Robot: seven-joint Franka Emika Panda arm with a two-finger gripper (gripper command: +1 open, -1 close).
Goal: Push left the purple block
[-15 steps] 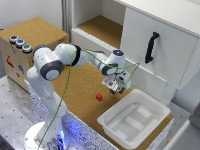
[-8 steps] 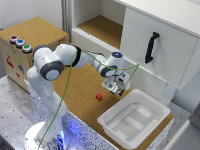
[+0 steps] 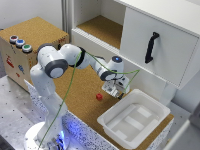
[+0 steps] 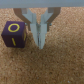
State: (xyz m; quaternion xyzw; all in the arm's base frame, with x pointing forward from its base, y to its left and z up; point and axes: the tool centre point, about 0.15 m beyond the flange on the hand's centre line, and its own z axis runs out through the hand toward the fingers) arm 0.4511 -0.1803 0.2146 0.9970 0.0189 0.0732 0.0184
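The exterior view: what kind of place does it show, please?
Probably a robotics lab test bench made to look like a small kitchen or desk. A robot arm stands next to a cork-covered surface, beside a white cabinet with a black handle and a box with coloured buttons.

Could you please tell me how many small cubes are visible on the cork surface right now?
2. The red cube lies on the cork at the exterior view's left of the gripper. The purple block shows beside the gripper in the wrist view; the arm hides it in the exterior view.
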